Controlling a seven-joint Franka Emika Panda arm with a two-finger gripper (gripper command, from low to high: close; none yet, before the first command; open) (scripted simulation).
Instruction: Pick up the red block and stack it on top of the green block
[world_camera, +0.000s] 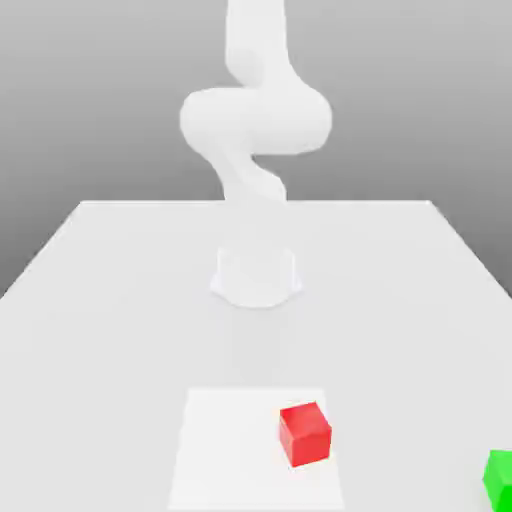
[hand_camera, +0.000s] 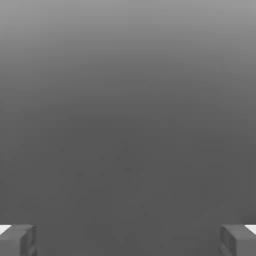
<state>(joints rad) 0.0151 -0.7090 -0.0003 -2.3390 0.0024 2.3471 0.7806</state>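
White tabletop (world_camera: 120, 300) under a plain grey backdrop carries the white arm (world_camera: 255, 130), rising from its round base (world_camera: 256, 277). Nearer the camera than that base, a red block (world_camera: 305, 434) sits on a paler square patch (world_camera: 230, 450), turned slightly askew; being a cube, it has no long axis. On the exterior view's right of it lies the green block (world_camera: 499, 478), well apart. Gripper (hand_camera: 128, 240) fingers (hand_camera: 17, 240) stand wide apart, holding nothing.

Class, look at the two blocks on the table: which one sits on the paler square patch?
The red block. It rests on the pale square patch, while the green block sits off it on the plain table, at the exterior view's right edge.
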